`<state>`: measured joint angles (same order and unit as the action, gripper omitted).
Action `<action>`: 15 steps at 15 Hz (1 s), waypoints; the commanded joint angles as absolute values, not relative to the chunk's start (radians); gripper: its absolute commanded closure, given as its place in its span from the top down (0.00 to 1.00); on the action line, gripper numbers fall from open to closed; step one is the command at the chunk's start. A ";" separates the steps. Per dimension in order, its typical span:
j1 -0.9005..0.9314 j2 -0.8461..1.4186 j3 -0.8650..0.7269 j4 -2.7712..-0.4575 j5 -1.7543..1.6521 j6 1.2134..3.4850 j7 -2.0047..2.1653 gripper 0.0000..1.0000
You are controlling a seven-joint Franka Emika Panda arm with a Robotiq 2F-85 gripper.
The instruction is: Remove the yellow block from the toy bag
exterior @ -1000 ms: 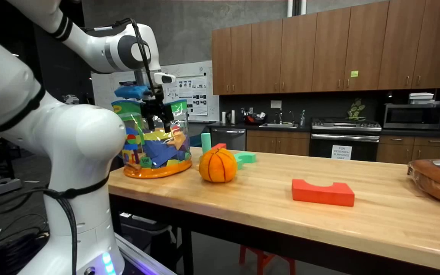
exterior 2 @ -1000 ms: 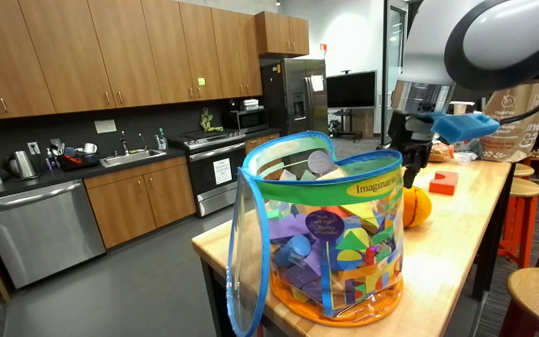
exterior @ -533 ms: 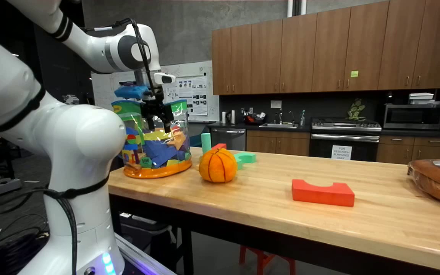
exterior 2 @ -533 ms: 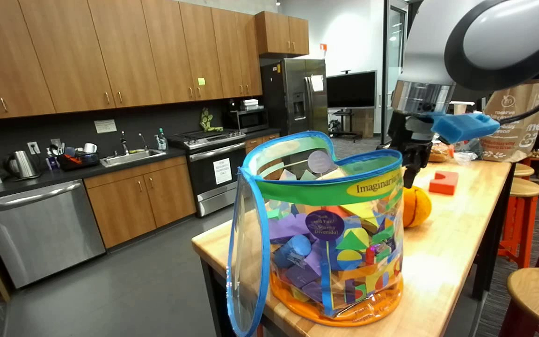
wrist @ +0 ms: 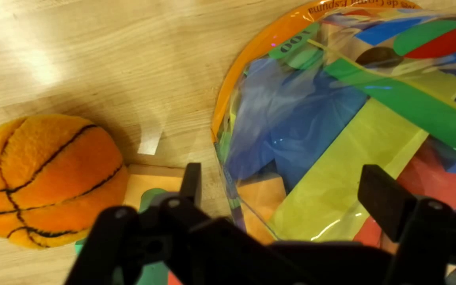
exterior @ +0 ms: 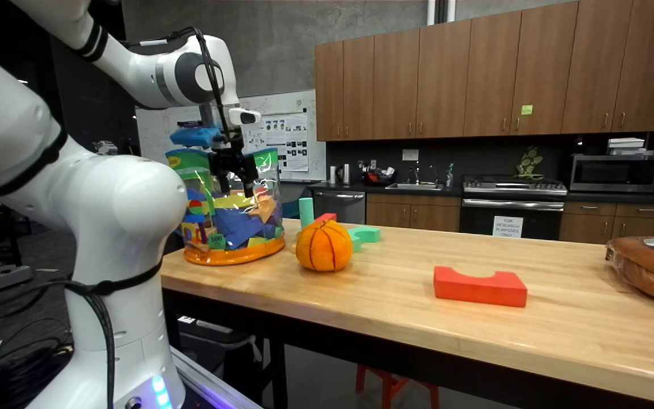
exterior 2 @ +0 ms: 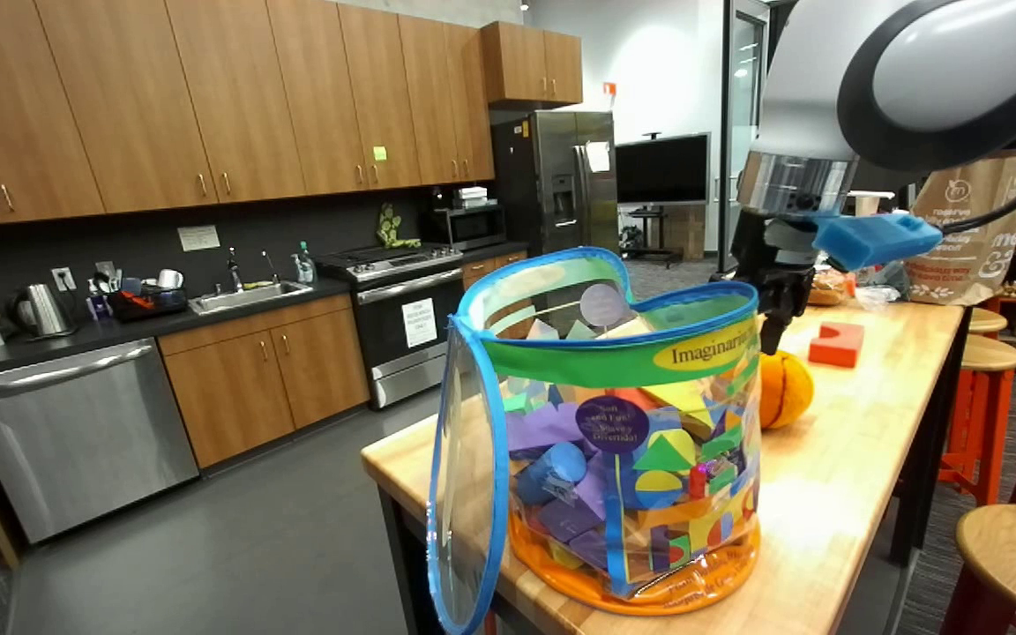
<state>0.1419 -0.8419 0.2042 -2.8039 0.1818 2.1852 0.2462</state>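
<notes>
The toy bag (exterior 2: 561, 363) stands on the table end, clear-walled, with green rim and orange base (exterior: 230, 259); its lid hangs open at the side. A long yellow block (wrist: 342, 154) lies on top of the blocks inside; it shows through the wall in both exterior views (exterior: 233, 201) (exterior 2: 686, 401). My gripper (wrist: 283, 176) is open and empty, pointing down at the bag's edge. In the wrist view one finger is over the table outside the wall, the other over the yellow block. In an exterior view the gripper (exterior 2: 773, 331) is at the rim's side.
An orange plush ball (exterior: 323, 245) sits beside the bag, with a green cylinder (exterior: 306, 212) and green arch block (exterior: 364, 234) behind it. A red arch block (exterior: 479, 287) and bagged bread (exterior: 650, 267) lie farther along the table (exterior: 406, 301).
The arm, gripper, bag and blocks show no visible movement. A partly seen dark figure has appeared at the far left edge of an exterior view.
</notes>
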 commanded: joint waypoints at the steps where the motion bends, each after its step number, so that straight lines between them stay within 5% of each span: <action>1: 0.144 -0.842 0.201 -2.802 0.179 2.182 0.248 1.00; 15: 0.131 -0.850 0.200 -2.796 0.159 2.159 0.247 1.00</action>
